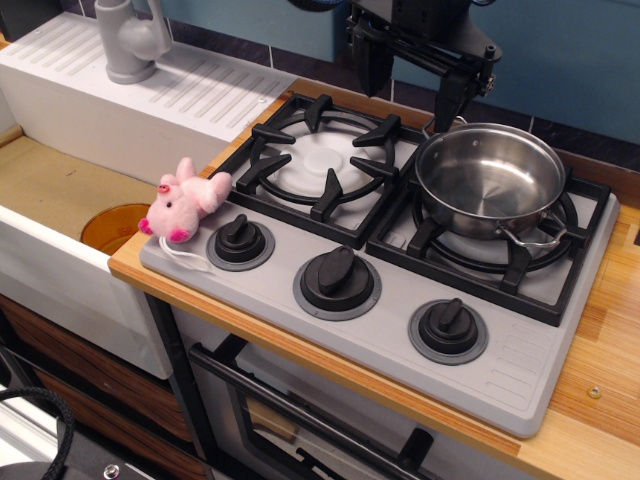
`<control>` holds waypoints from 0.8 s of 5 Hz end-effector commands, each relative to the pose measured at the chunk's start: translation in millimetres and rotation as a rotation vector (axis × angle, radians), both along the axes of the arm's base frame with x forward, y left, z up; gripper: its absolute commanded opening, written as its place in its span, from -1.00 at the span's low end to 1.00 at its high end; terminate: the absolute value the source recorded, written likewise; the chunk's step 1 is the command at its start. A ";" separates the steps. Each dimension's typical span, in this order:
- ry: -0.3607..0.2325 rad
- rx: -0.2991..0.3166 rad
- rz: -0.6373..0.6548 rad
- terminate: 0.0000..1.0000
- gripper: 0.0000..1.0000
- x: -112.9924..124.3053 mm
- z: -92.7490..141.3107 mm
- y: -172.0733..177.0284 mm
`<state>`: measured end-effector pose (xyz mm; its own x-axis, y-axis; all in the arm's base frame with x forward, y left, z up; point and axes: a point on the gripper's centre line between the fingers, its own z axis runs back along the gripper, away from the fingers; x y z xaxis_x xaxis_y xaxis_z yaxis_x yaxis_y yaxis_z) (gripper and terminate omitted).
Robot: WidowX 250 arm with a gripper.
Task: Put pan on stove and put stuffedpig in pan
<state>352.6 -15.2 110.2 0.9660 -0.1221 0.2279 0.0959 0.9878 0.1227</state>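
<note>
The shiny steel pan point(489, 180) sits on the right burner of the grey stove point(500, 370), one wire handle pointing to the front right. The pale-pink stuffedpig point(185, 203) lies on the stove's front left corner, beside the left knob point(240, 243), its white string tag trailing toward the front. My black gripper point(410, 85) hangs above the back of the stove, between the two burners and just behind the pan's left rim. Its fingers are spread apart and hold nothing.
The left burner grate point(322, 155) is bare. A white sink point(60, 190) with a grey faucet point(128, 40) lies to the left, an orange disc point(112, 226) in its basin. Wooden counter point(600, 380) borders the stove's right side. A blue wall stands behind.
</note>
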 end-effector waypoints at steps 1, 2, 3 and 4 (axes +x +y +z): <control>0.000 0.000 0.000 -1.00 1.00 0.0 0.0 0.0; -0.064 -0.006 -0.019 -1.00 1.00 11.5 -30.3 -4.0; -0.106 -0.030 -0.025 -1.00 1.00 20.5 -51.5 -9.9; -0.129 -0.032 -0.031 -1.00 1.00 24.9 -64.0 -12.2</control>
